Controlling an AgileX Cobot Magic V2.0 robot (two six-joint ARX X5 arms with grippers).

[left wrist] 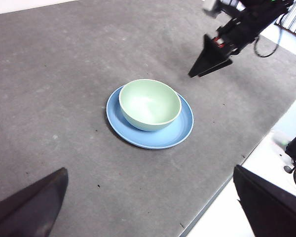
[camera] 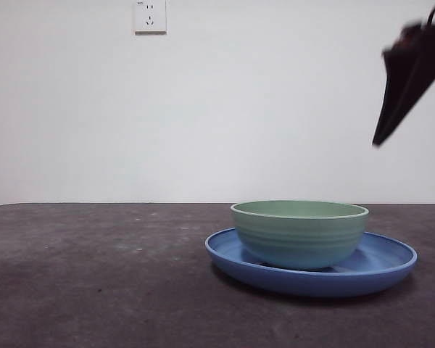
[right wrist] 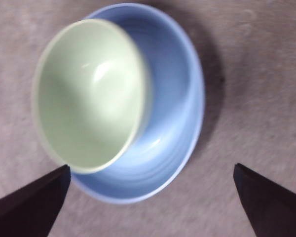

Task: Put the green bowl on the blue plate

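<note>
The green bowl (camera: pixel 300 232) stands upright and empty on the blue plate (camera: pixel 380 264), off-centre toward one side of it. Both also show in the left wrist view, bowl (left wrist: pixel 149 103) on plate (left wrist: pixel 180 129), and in the right wrist view, bowl (right wrist: pixel 89 94) on plate (right wrist: pixel 177 108). My right gripper (right wrist: pixel 150 207) is open and empty, hanging above the bowl and plate; it shows as a dark tip at the upper right of the front view (camera: pixel 402 98) and in the left wrist view (left wrist: pixel 209 61). My left gripper (left wrist: pixel 153 207) is open, empty and well away from the plate.
The dark grey table mat (camera: pixel 94 275) spreads around the plate. Its edge (left wrist: pixel 227 187) meets a white surface with cables (left wrist: pixel 291 163). A wall socket (camera: pixel 150 16) is on the white back wall.
</note>
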